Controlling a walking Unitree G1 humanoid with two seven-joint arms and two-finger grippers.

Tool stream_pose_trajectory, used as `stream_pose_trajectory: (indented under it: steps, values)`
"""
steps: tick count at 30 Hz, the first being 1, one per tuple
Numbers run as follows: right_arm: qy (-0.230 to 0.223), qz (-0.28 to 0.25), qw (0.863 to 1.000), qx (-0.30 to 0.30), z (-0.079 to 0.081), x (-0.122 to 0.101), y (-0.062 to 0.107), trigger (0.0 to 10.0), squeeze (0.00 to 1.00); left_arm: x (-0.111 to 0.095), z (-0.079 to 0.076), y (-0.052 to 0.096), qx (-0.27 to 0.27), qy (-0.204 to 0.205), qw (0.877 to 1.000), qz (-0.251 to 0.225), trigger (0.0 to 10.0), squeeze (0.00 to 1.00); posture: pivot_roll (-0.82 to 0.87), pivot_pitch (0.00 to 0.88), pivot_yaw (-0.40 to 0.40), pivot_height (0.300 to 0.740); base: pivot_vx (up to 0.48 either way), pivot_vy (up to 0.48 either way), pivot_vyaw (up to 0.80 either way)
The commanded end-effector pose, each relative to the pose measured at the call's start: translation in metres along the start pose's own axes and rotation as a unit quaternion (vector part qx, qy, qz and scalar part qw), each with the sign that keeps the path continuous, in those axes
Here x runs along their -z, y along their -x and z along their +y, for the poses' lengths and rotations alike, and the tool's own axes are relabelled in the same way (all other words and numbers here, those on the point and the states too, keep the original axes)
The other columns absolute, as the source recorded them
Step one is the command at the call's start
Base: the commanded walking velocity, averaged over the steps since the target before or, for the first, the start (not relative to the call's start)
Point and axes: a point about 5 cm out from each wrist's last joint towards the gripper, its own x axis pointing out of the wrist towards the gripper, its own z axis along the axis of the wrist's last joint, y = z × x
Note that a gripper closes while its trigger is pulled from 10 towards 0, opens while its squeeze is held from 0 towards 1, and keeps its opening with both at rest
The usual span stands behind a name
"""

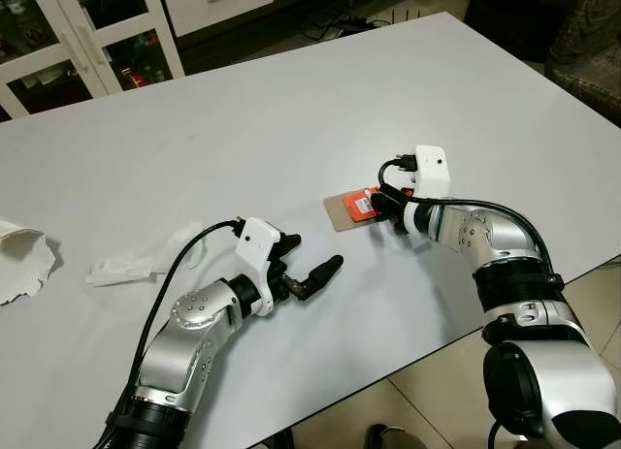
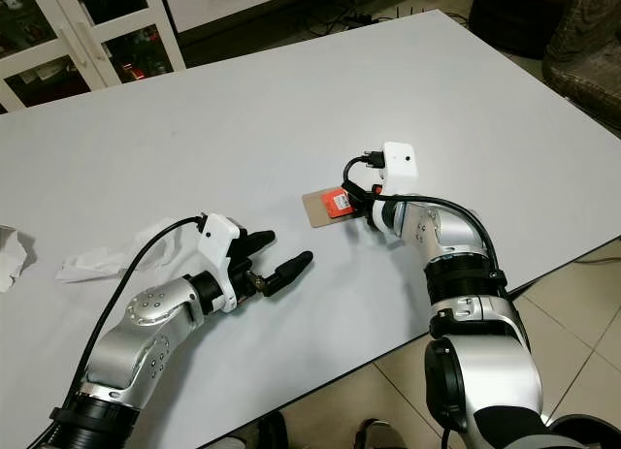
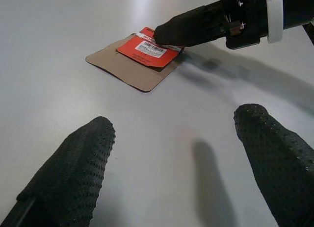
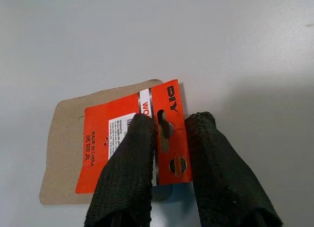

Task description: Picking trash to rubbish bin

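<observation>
A flat orange printed packaging card on a brown cardboard backing (image 4: 122, 148) is seen lying on the plain white desk (image 1: 291, 110), directly under the tips of the right gripper (image 4: 169, 138). The right gripper's two black fingers (image 4: 130, 168) are drawn close together over the card's hang-hole end, with only a narrow strip of orange showing between them. Whether the card is truly pinched or only pressed against the desk cannot be told.

The left gripper (image 3: 176, 153) is held low over the desk with its fingers (image 3: 73, 173) spread wide and nothing between them. The card lies ahead of those fingers, well apart from them.

The card's long axis is judged to run outward from the right fingers, roughly across the line in which they point. The hang-hole end sits at the fingertips, and the brown backing extends away to the left of them.

Several risks are judged from this. The card is thin and lies flush on the smooth desk, so the fingers could close on air and slide over it. The card could also be pushed away across the desk rather than lifted. If only the orange layer is caught near its edge, the card could droop, twist or slip out during the carry.

White crumpled tissue paper (image 1: 136, 265) is seen beyond the left gripper's outer side, near the desk's left part.
</observation>
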Motion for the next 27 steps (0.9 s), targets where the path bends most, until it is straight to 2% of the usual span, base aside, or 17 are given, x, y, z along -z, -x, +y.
stream_pose_trajectory:
  steps: [1, 13, 27]
  values:
    - [-0.011, 0.014, 1.000, -0.001, -0.002, 0.010, -0.002, 0.0, 0.00, 0.001, -0.001, 0.001, 0.004, -0.001, 1.000, 0.009, 10.0, 0.00, -0.04, 0.151, 0.064, 0.740, 0.000, 0.000, 0.00]
    - [-0.011, 0.008, 1.000, 0.010, -0.007, 0.010, -0.001, 0.0, 0.00, 0.002, -0.001, 0.000, 0.006, -0.001, 1.000, 0.009, 10.0, 0.00, -0.04, 0.153, 0.065, 0.740, 0.000, 0.000, 0.00]
    - [0.018, -0.083, 0.996, 0.037, -0.013, -0.022, 0.008, 0.0, 0.00, 0.002, -0.001, -0.001, 0.006, -0.002, 1.000, 0.008, 10.0, 0.00, -0.04, 0.147, 0.068, 0.740, 0.000, 0.000, 0.00]
